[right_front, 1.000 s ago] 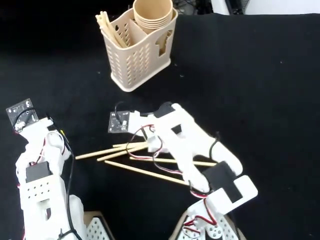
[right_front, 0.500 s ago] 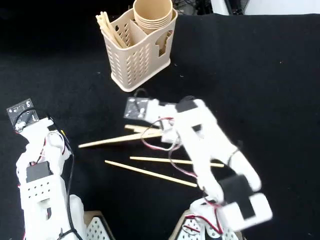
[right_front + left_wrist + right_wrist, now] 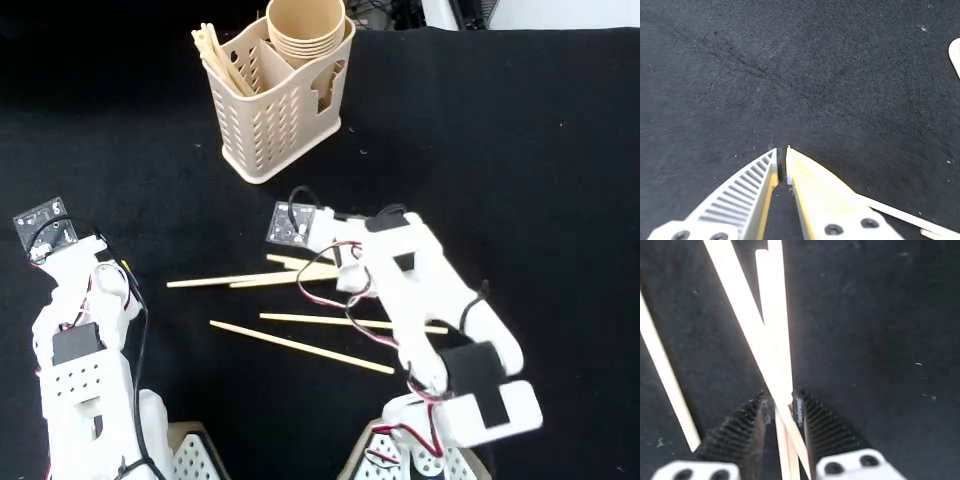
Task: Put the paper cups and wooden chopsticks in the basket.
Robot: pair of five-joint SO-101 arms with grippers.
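Robotics lab bench: black cloth table point(image 3: 520, 150), white left arm point(image 3: 82, 365), right arm point(image 3: 432, 300), exposed wiring point(image 3: 318, 290).

The right gripper point(image 3: 782, 402) shows as two white fingers point(image 3: 740, 432) with ribbed black inner faces, pinched tight around a small bundle of pale wooden chopsticks point(image 3: 776, 315). At least two sticks can be made out, crossing one another just beyond the fingertips and spreading apart as they run away from the camera. One more loose chopstick point(image 3: 665, 375) lies flat on the black table cover point(image 3: 880, 315) off to one side of the gripper, apart from the held bundle and angled roughly like its slanted stick.
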